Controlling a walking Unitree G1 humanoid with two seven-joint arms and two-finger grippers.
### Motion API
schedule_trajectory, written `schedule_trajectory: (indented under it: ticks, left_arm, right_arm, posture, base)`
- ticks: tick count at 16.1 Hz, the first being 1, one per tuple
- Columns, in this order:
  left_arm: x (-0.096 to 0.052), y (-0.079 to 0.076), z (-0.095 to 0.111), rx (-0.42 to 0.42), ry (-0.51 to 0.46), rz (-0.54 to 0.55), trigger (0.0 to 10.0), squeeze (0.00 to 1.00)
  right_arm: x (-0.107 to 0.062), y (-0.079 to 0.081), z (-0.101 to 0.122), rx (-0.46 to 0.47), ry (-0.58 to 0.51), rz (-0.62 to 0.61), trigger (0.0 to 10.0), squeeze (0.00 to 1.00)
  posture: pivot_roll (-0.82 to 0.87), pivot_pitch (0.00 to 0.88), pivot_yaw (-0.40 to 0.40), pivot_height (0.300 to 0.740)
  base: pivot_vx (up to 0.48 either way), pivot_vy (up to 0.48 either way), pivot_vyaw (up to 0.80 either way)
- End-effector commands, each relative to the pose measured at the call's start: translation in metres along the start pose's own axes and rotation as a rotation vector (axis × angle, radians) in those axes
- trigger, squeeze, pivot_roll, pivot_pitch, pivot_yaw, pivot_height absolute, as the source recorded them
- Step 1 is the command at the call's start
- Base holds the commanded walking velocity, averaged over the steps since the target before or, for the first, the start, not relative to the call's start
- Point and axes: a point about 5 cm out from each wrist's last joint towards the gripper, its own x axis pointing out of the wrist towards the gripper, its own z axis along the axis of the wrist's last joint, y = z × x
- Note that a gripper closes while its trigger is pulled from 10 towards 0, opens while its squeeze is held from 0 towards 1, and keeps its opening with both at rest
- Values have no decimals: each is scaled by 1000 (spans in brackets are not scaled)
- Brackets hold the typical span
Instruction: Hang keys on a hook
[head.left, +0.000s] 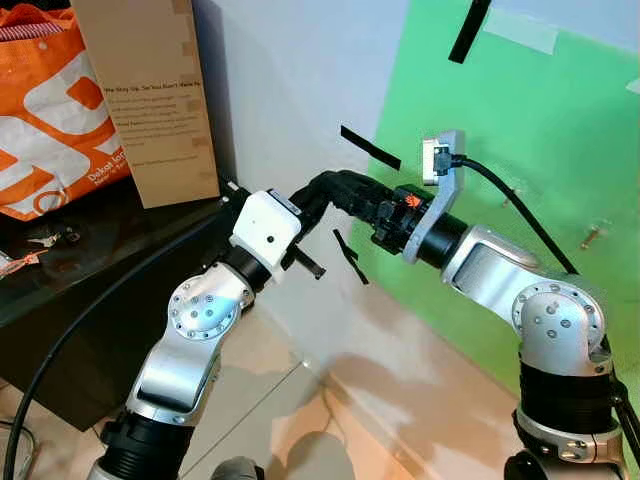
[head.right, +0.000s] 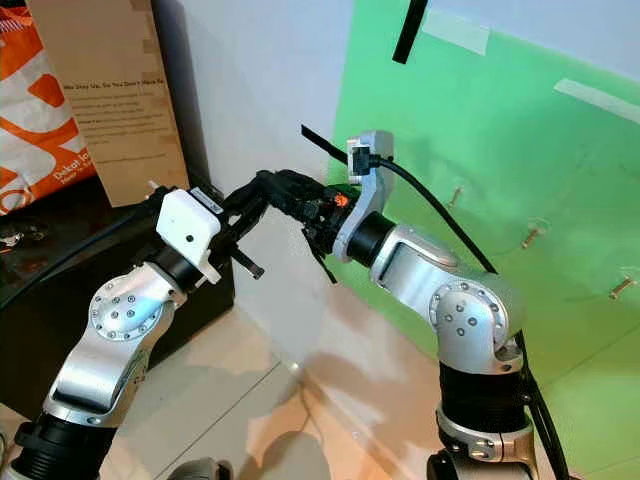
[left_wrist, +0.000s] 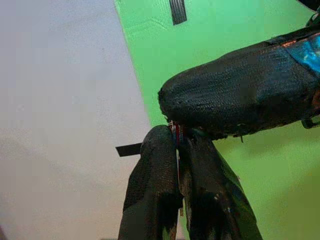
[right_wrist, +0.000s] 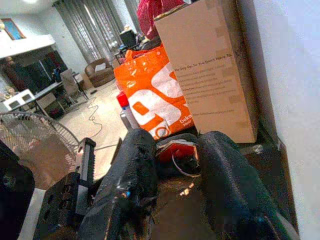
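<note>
- Keys (right_wrist: 181, 155) up in mid-air at the meeting of both grippers, before the white wall, well left of the hooks (head.left: 592, 238) on the green panel (head.left: 560, 130).
- Left gripper (left_wrist: 178, 145) clenched on the keys' thin edge; right gripper (right_wrist: 175, 150) spread either side of them, not yet clamped.
- Risk of a drop in the handover: early release, slim purchase.
- Snagging of ring between crowded fingertips, likewise.

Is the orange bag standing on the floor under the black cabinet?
No, the orange bag stands on top of the black cabinet, beside the brown cardboard box that leans at the white wall.
</note>
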Motion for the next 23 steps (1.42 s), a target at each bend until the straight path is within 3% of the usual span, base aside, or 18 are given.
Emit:
schedule_trajectory:
  ticks: [1, 3, 4, 7, 8, 9, 18, 23]
  left_arm:
    - [3, 0, 5, 17, -21, -9, 0, 0]
    - [3, 0, 4, 17, -19, -9, 0, 0]
    - [3, 0, 4, 17, -18, -10, 0, 0]
    - [4, 1, 4, 18, -19, -10, 0, 0]
    - [4, 1, 5, 18, -19, -9, 0, 0]
    - [5, 1, 5, 19, -20, -10, 0, 0]
    - [7, 1, 7, 25, -28, -14, 0, 0]
    - [7, 1, 7, 27, -30, -13, 0, 0]
  right_arm:
    - [-4, 0, 3, 7, -14, -4, 10000, 1000]
    - [-4, 2, 7, -54, -26, 5, 10000, 1000]
    - [-4, 5, 8, -145, -20, 13, 10000, 1000]
    - [-4, 14, 5, -184, -8, 63, 10000, 988]
    - [-4, 14, 3, -194, 9, 59, 10000, 322]
    - [-3, 13, 1, -192, 23, 51, 10000, 0]
    - [3, 0, -8, -222, 71, -57, 10000, 0]
    - [5, -6, -3, -228, 43, -106, 10000, 0]
  posture:
    - [42, 0, -79, 740]
    - [41, 0, -77, 740]
    - [41, 0, -77, 740]
    - [41, 0, -75, 740]
    - [41, 0, -74, 740]
    - [42, 0, -74, 740]
    - [43, 0, -75, 740]
    - [43, 0, -75, 740]
  base:
    - [0, 0, 0]
    - [0, 0, 0]
    - [0, 0, 0]
    - [0, 0, 0]
    - [0, 0, 0]
    - [0, 0, 0]
    - [0, 0, 0]
    - [0, 0, 0]
